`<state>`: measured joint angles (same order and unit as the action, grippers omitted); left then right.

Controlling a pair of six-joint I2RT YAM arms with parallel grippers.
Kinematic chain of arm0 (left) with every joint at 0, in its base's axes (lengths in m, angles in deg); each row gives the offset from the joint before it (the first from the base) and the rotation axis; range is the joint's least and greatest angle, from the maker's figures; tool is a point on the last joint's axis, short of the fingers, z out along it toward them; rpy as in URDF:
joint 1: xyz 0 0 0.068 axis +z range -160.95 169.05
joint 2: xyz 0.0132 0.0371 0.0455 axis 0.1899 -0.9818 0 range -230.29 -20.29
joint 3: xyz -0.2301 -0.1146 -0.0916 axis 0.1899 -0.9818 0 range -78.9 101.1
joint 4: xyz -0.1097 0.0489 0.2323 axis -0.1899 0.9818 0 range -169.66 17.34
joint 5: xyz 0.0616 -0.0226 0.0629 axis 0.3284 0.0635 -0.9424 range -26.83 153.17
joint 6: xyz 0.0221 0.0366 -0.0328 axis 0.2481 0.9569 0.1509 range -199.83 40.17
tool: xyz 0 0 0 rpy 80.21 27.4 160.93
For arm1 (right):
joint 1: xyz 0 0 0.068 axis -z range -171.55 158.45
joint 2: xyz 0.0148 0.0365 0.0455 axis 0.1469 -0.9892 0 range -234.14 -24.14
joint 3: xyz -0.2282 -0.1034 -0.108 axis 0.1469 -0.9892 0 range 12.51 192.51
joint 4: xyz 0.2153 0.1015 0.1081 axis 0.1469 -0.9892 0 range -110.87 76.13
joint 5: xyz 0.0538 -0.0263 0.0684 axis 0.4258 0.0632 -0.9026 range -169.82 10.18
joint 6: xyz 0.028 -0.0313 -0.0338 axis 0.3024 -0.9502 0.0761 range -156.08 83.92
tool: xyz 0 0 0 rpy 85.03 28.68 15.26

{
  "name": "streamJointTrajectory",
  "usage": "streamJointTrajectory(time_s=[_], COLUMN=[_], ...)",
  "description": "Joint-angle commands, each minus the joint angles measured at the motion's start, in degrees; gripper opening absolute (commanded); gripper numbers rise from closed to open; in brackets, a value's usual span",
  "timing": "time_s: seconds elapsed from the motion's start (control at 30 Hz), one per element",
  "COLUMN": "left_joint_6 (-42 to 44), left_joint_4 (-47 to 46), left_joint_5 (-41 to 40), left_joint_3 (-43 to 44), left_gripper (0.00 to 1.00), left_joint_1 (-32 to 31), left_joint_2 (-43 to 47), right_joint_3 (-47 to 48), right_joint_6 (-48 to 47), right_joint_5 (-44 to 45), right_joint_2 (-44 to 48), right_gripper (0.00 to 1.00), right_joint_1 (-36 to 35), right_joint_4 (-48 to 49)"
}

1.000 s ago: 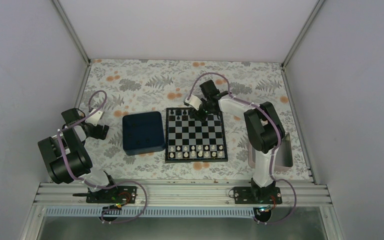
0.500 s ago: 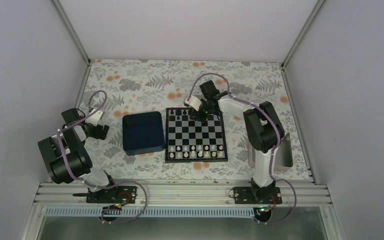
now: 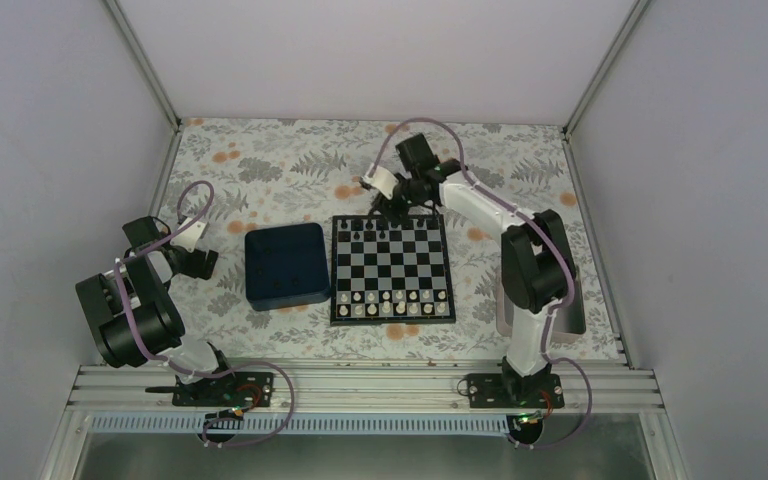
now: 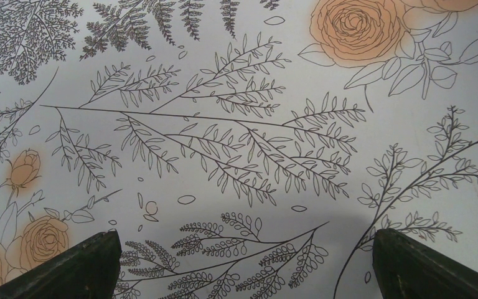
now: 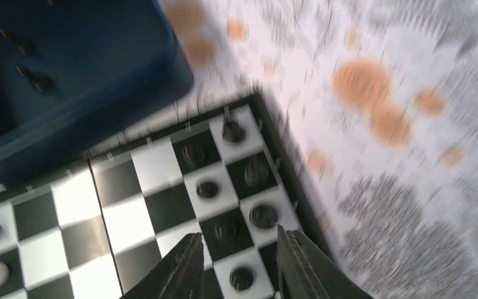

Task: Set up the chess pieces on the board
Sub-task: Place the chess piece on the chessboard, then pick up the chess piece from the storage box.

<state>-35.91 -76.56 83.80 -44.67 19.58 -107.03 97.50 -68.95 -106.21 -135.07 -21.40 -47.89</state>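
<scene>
The board (image 3: 391,270) lies mid-table, with tiny black chess pieces (image 3: 364,232) on its far rows. My right gripper (image 3: 392,204) hovers over the board's far edge. In the blurred right wrist view it (image 5: 239,237) is open, with nothing between its fingers. Below it, several black pieces (image 5: 263,215) stand on corner squares of the board (image 5: 155,167). More black pieces (image 5: 34,79) lie in the dark blue tray (image 5: 81,93). My left gripper (image 3: 200,262) rests at the far left, wide open (image 4: 243,237) over bare floral cloth.
The dark blue tray (image 3: 285,265) sits just left of the board. White pieces (image 3: 390,307) fill the board's near rows. A silver metal tray (image 3: 572,300) lies at the right, partly behind the right arm. Walls enclose the table on three sides.
My right gripper has opened and drawn back from the board's far squares toward its far edge, empty. The left arm has not moved.
</scene>
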Motion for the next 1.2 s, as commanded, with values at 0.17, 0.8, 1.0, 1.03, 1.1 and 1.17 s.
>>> streamJointTrajectory(time_s=[0.17,0.8,1.0,1.03,1.1,1.17], left_joint_6=[0.9,1.0,1.1,1.1,1.2,1.1], left_joint_4=[2.2,1.6,1.2,1.1,1.0,1.1], left_joint_5=[1.7,3.3,3.2,3.1,3.0,3.0], left_joint_3=[-1.0,-1.3,-1.2,-1.2,-1.2,-1.0], left_gripper=[1.0,1.0,1.0,1.0,1.0,1.0], left_joint_1=[0.2,0.2,0.2,0.2,0.2,0.2], left_joint_2=[0.2,-1.1,-2.6,-2.8,-3.3,-3.6], right_joint_3=[19.2,33.7,34.6,34.9,34.8,34.6], right_joint_6=[1.9,4.4,3.9,3.7,3.4,3.1], right_joint_5=[0.6,-2.3,-3.8,-4.0,-4.2,-4.3], right_joint_2=[-4.2,-29.4,-32.6,-32.9,-33.2,-33.5], right_gripper=[0.36,0.53,0.53,0.53,0.53,0.52], right_joint_1=[-15.2,-26.5,-27.3,-27.4,-27.4,-27.4], right_joint_4=[-6.6,7.2,9.5,9.5,9.9,10.4])
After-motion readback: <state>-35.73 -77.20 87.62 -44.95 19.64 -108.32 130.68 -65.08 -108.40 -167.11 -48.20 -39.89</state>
